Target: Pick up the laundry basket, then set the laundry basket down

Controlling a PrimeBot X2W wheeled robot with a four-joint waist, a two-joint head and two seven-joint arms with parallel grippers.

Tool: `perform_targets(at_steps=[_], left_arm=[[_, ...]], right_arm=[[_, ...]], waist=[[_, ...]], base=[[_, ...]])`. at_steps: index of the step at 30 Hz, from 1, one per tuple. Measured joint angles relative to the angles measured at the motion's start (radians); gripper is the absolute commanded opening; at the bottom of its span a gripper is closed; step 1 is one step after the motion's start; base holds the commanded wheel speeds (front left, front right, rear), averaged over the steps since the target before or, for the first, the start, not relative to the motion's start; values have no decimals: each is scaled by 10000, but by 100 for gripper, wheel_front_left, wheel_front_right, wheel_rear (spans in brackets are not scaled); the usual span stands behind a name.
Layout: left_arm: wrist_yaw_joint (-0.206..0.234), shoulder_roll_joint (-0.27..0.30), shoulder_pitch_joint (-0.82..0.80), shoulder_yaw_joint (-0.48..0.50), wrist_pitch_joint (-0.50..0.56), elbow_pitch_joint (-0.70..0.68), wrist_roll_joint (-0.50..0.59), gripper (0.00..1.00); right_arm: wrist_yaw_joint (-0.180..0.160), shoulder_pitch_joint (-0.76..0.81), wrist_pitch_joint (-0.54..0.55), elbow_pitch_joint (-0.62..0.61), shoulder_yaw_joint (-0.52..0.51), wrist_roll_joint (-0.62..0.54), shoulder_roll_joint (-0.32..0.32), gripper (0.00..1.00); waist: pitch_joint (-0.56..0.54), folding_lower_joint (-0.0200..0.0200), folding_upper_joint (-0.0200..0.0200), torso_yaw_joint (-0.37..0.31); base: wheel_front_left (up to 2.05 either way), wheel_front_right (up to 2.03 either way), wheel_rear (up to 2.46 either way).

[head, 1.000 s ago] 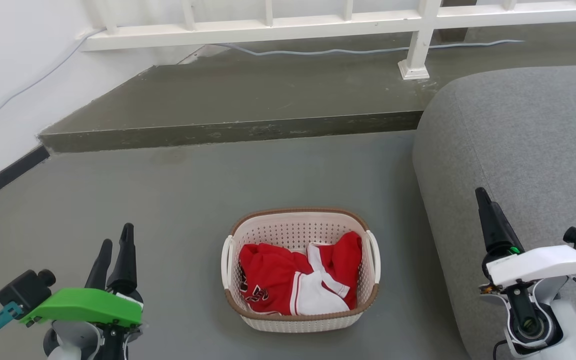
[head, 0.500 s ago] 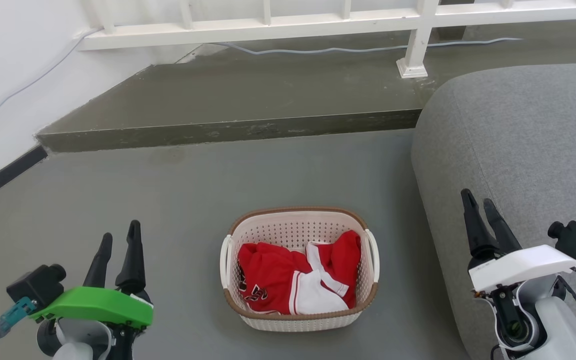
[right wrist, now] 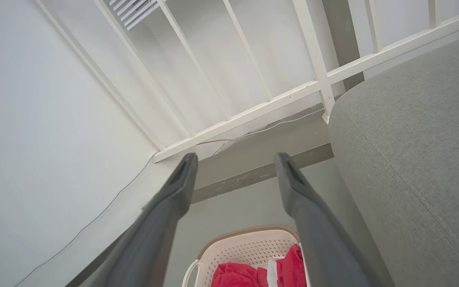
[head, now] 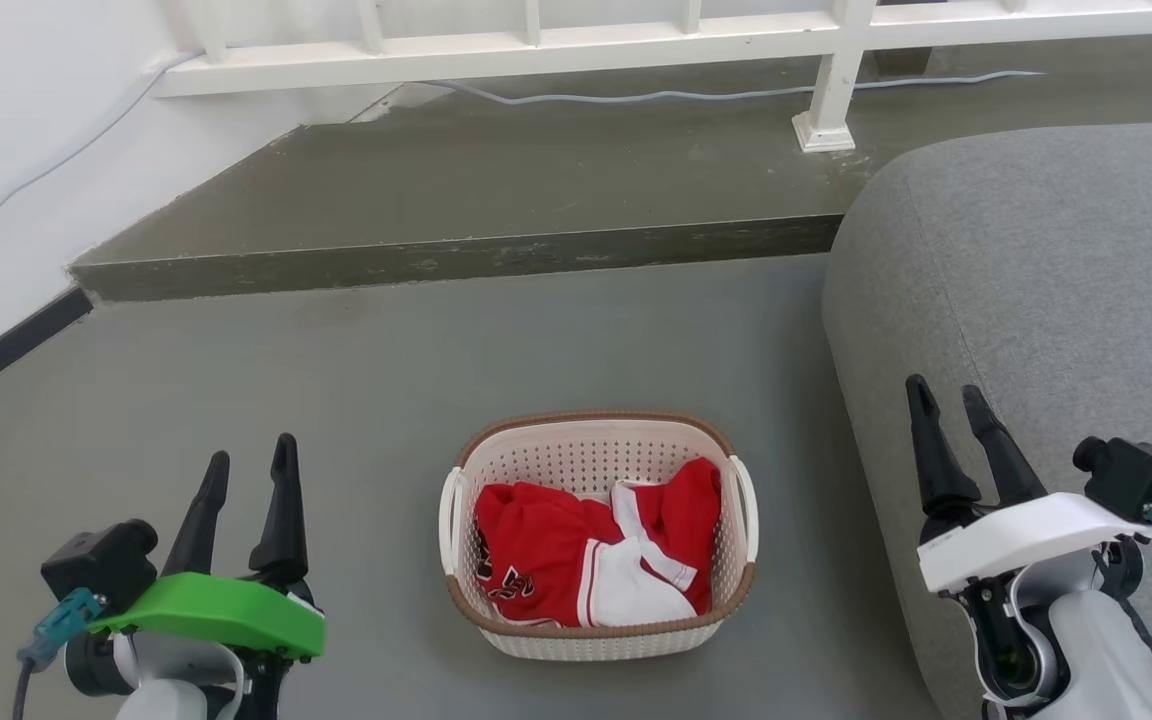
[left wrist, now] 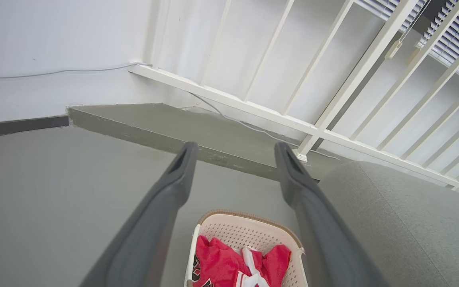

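The left gripper [head: 253,450] is held left of the laundry basket [head: 591,455] and the right gripper [head: 941,388] right of it, both spread and apart from it. The basket is set on open floor [head: 336,390]. A sofa [head: 1036,280] edge is seen near its right side, and a step [head: 456,262] is raised behind it.
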Motion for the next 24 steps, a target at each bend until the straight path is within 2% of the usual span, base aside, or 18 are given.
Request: perform_targets(at_steps=[24], left_arm=[[-31, -10, -3, -247, -686, -247, 2502, 100]], right_arm=[[-69, 0, -702, -255, 161, -2872, 69, 100]], waist=[[32, 0, 0, -46]], base=[[0, 0, 0]])
